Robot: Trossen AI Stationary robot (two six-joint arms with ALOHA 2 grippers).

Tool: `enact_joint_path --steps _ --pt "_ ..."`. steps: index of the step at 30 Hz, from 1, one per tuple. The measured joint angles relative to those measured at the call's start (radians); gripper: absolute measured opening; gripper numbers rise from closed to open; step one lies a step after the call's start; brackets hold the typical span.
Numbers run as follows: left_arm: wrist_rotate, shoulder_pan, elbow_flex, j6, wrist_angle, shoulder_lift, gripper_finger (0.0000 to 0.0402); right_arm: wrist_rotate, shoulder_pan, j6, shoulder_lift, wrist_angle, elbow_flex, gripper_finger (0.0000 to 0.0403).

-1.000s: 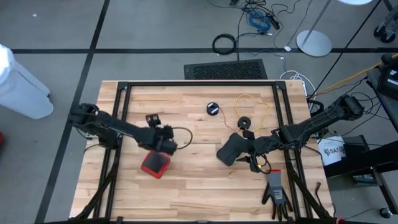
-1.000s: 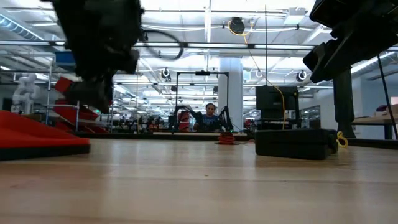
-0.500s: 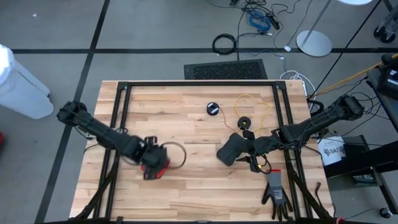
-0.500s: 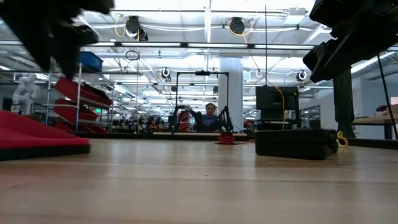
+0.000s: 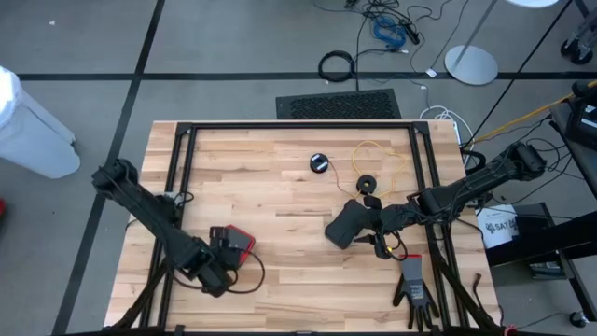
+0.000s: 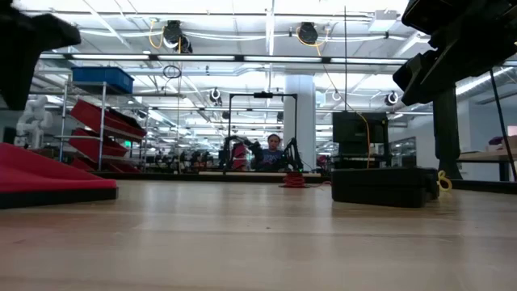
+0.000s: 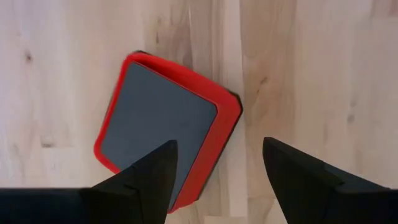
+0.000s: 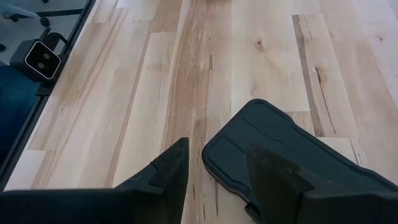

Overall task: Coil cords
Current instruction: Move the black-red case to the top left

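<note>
Left pincer (image 5: pixel 216 277), spread and empty, hovers lower left by a red case (image 5: pixel 235 240). Right pincer (image 5: pixel 366 228), spread, sits mid-right over a black case (image 5: pixel 347 224). The yellow cord (image 5: pixel 384 161), upper right on the worktop (image 5: pixel 280 177), lies loose; it could snag the case.

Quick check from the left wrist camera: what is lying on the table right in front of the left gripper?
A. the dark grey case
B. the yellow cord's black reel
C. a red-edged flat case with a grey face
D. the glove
C: the left wrist view shows the red-edged case lying flat beyond the open left gripper.
</note>
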Motion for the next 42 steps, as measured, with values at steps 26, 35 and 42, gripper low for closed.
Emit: enact_joint_path --steps 26,35,42 --pt "-0.627 0.452 -0.101 0.421 -0.002 0.245 0.0244 0.000 0.000 -0.002 0.000 -0.006 0.000 0.0146" --pt "-0.662 0.757 -0.105 0.720 0.330 0.244 0.0244 0.000 0.000 0.061 0.000 -0.124 0.000 0.0146" --pt "-0.619 0.891 -0.083 0.762 0.470 0.242 0.0244 -0.052 0.003 0.207 0.000 -0.308 0.000 0.0146"
